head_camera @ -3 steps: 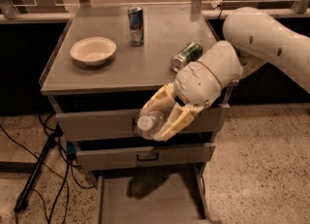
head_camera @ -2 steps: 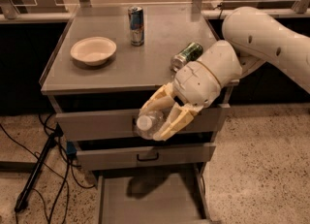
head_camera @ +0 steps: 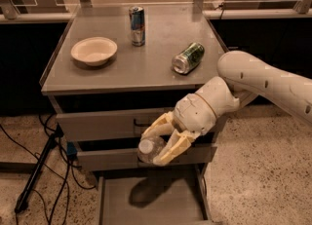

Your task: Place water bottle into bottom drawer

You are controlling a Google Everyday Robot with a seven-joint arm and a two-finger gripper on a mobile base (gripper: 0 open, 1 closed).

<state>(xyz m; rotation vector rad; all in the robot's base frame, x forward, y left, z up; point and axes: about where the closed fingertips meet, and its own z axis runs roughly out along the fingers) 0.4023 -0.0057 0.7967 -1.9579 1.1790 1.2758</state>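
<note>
Currently the gripper (head_camera: 152, 147) hangs in front of the cabinet, level with the gap between the two upper drawers. Its two tan fingers (head_camera: 171, 150) are clamped around the water bottle (head_camera: 146, 148). One finger runs over the top of the bottle and the other under it. The bottle lies roughly horizontal in the grasp, with its white cap end pointing away from the wrist and toward the camera.

Directly below the gripper is the bottom drawer (head_camera: 180, 204), pulled out, with its flat grey floor exposed. The bottle is above this drawer and well clear of the floor, not touching it. A dark shadow (head_camera: 146, 192) falls on the drawer floor beneath the gripper.

Behind the gripper are the top drawer (head_camera: 107, 124) and the middle drawer (head_camera: 105, 159), both closed. The fingers partly cover the front of the middle drawer.

The white arm (head_camera: 265, 83) runs from the wrist up and out to the frame's right edge.

Above the gripper, on the cabinet top (head_camera: 146, 75):
- a green can (head_camera: 188, 58) lying on its side, the nearest item to the wrist;
- a blue-silver can (head_camera: 137, 26) standing upright, farther back;
- a pale bowl (head_camera: 94, 50), farthest from the gripper, well apart from both cans.

Dark cables (head_camera: 36, 170) lie on the floor on the side of the cabinet opposite the arm.
</note>
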